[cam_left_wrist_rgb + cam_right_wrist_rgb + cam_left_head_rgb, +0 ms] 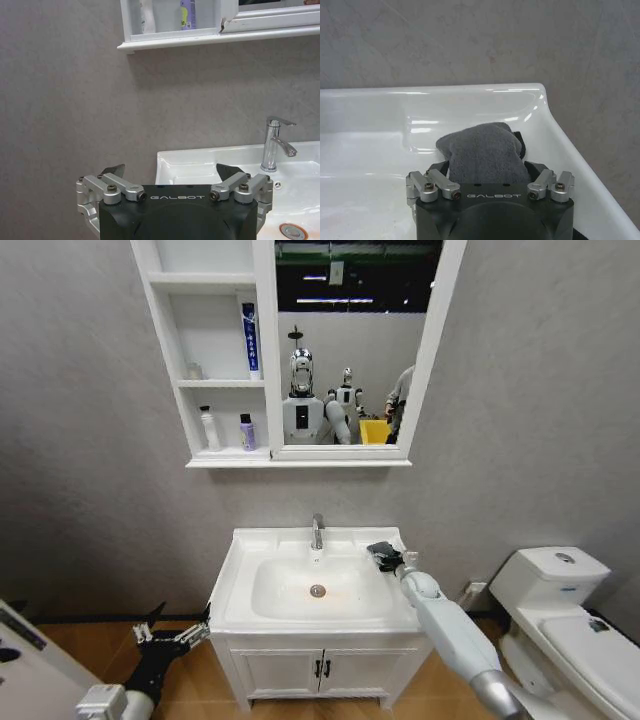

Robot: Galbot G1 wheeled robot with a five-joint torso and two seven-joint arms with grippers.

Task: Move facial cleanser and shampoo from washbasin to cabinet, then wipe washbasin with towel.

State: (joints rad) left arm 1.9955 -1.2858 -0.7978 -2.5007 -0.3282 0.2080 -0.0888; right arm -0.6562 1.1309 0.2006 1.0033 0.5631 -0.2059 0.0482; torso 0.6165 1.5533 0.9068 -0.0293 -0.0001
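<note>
1. Head view: nearest the camera is the right arm, reaching up and forward from the lower right to the back right corner of the washbasin (300, 540). Its right hand (385, 556) rests there on the flat rim, on a dark bundle that is the towel (381, 551).
2. Head view: the left hand (178, 634) hangs low, left of the vanity and near rim level, fingers spread and holding nothing. It is idle and well apart from the towel, so the right arm is plainly the nearer one.
3. Head view: the cabinet (265, 360) hangs above the tap (317, 530). A white bottle (209, 429) and a purple bottle (246, 432) stand on its lowest shelf, and a blue-and-white tube (249, 340) on the shelf above. No bottle stands on the basin rim, so I judge the moving done and the wiping at hand.
4. Left wrist view: the left hand's open fingers (114, 171) point at the grey wall, the basin's left edge just beyond them.
5. Right wrist view: the towel (485, 152) lies bunched between the right hand's fingers (436, 181), which close around it, on the rim near the back corner.
6. The relation that matters: the bowl lies to the left of the gripped towel and toward the robot, so the wipe would sweep inward from that corner.
7. Room: grey walls, a white toilet (560, 615) at the right, wooden floor below.
</note>
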